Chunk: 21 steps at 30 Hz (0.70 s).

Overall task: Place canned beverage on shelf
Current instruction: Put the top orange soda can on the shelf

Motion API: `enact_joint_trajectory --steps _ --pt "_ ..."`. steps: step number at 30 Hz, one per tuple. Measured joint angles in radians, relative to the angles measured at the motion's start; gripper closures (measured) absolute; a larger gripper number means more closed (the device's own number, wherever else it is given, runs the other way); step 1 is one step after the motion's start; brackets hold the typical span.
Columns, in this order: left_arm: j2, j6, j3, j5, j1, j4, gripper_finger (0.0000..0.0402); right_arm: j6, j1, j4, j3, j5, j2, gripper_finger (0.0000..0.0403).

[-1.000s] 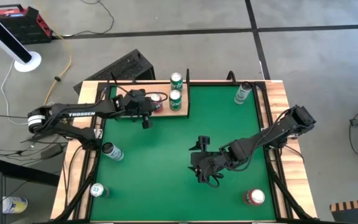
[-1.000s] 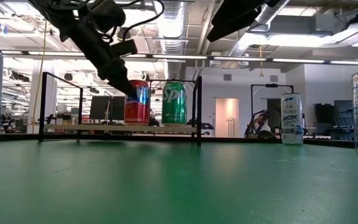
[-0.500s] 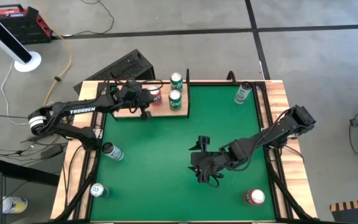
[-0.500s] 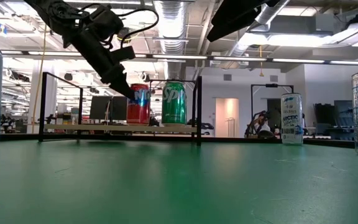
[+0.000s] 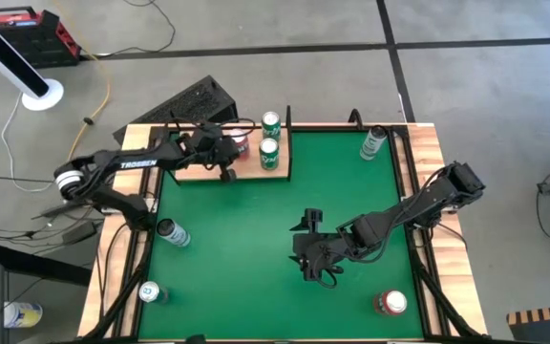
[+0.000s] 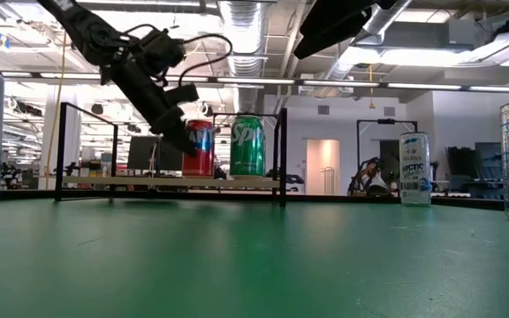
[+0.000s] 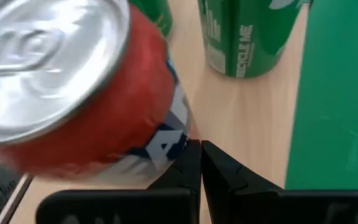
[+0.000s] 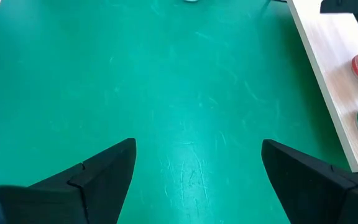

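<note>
My left jaws [image 7: 200, 163] are pressed together, empty, tips touching or just beside the base of the red can [image 7: 79, 93]. That can stands on the shelf [image 5: 199, 164], beside two green cans [image 5: 268, 153]. My right jaws [image 8: 194, 165] hang spread above the green surface [image 5: 256, 239], mid-table, holding nothing. Risk: the closed tips sit low against the can's side; a sideways move could drag or tip it into the green cans or off the board edge.

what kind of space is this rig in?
Likely an open lab or workshop: exposed ceiling ducts, long strip lights and a bare concrete floor surround the green table.
</note>
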Motion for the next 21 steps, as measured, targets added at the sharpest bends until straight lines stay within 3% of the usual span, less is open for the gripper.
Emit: enact_joint_trajectory --steps 6,21 --pt "0.064 0.019 0.000 -0.018 0.006 0.017 0.0401 0.001 0.002 -0.005 0.000 0.000 0.000 0.0033" --pt "0.055 0.048 0.000 -0.060 0.050 0.086 0.0401 0.000 -0.006 -0.016 0.000 0.000 0.000 0.0033"
